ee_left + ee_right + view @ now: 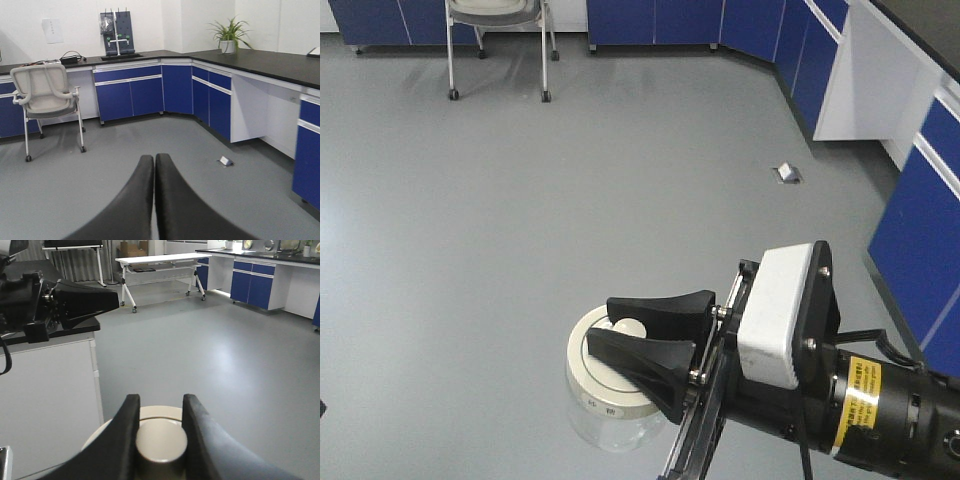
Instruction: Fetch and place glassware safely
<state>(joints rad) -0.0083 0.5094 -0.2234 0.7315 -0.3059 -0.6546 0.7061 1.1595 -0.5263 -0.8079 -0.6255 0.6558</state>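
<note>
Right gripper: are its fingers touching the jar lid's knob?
Touching. The right wrist view shows the right gripper closed on the lid knob, both fingers against its sides, no gap.

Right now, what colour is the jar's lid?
Cream-white lid, clearest in the front view.

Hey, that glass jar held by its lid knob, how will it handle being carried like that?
Probably fragile: the jar body looks like clear glass. The right fingers pinch only the knob, so the body might drop if the lid sits loose. The smooth round knob may also slip.
</note>
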